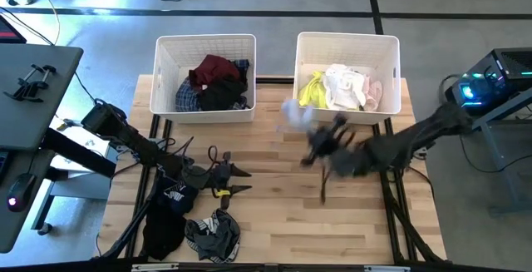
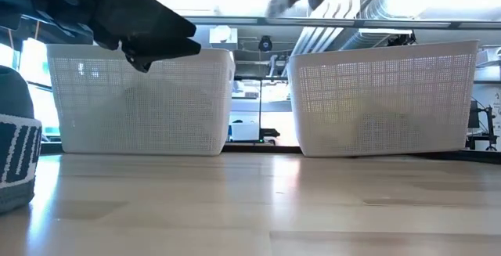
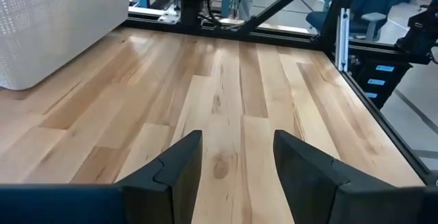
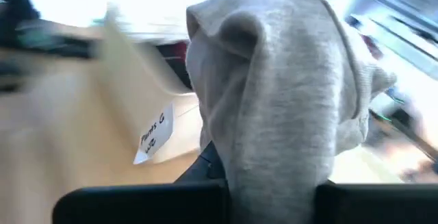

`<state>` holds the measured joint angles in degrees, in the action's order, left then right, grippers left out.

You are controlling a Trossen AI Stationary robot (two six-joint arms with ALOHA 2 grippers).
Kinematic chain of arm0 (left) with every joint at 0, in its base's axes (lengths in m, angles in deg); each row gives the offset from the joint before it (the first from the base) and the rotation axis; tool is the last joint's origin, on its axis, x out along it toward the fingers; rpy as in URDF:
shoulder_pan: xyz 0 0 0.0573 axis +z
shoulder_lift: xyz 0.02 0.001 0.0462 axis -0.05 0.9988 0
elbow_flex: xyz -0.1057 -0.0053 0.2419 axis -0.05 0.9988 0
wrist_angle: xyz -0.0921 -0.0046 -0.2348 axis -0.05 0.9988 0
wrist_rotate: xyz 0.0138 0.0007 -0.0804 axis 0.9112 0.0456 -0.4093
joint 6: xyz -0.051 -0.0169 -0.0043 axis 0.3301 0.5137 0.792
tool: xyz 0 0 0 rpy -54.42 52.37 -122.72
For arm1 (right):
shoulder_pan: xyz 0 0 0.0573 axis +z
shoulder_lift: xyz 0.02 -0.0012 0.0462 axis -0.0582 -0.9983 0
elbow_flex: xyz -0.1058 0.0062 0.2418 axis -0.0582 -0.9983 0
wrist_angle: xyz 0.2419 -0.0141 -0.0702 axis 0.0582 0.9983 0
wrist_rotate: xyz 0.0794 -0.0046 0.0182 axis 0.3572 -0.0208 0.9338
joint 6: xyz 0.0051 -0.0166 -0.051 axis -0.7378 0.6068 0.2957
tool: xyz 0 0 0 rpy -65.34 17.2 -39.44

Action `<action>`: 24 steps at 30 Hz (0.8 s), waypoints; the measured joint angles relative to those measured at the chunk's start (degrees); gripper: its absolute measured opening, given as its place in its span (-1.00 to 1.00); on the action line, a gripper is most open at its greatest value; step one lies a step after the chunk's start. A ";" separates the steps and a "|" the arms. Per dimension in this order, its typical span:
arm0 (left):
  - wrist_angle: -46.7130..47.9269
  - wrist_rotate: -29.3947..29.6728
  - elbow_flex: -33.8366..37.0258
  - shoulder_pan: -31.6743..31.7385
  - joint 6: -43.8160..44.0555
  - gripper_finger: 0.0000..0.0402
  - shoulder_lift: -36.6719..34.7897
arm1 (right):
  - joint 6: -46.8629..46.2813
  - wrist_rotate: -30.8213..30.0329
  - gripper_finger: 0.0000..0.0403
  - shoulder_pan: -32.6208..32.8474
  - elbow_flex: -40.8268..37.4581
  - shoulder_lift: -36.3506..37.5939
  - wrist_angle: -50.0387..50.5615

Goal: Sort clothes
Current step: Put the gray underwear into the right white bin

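While both white plastic mesh bins [image 1: 163, 72] hold sorted clothes, two dark garments [image 1: 170, 210] wait near-left beside the open, empty left gripper [image 1: 223, 180], and the right gripper [image 1: 320, 143], clamped on a pale grey cloth [image 4: 287, 107], nears the right bin.

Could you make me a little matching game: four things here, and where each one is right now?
1. maroon garment
2. yellow garment
3. pale grey garment
4. black garment

a. on the table
b. right bin
c. hanging from the right gripper
d. left bin

Pairs: 1-d, 2-b, 3-c, 4-a
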<state>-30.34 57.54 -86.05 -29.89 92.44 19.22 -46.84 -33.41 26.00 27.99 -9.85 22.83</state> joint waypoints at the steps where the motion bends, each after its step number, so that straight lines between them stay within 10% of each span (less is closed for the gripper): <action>1: -0.04 0.00 0.00 0.15 0.02 -0.16 0.00 | -0.04 0.04 -0.93 -2.47 0.00 2.60 1.03; 14: 0.00 2.77 0.00 1.20 1.16 -0.16 0.01 | -18.55 37.13 -0.92 -53.57 0.02 9.96 32.76; 24: 0.34 2.82 0.00 1.20 1.20 -0.16 0.02 | -18.30 44.38 -0.68 -66.85 0.02 -5.17 39.85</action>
<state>-30.00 60.36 -86.05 -28.69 93.64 19.24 -65.14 10.97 -40.85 28.01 -15.02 62.68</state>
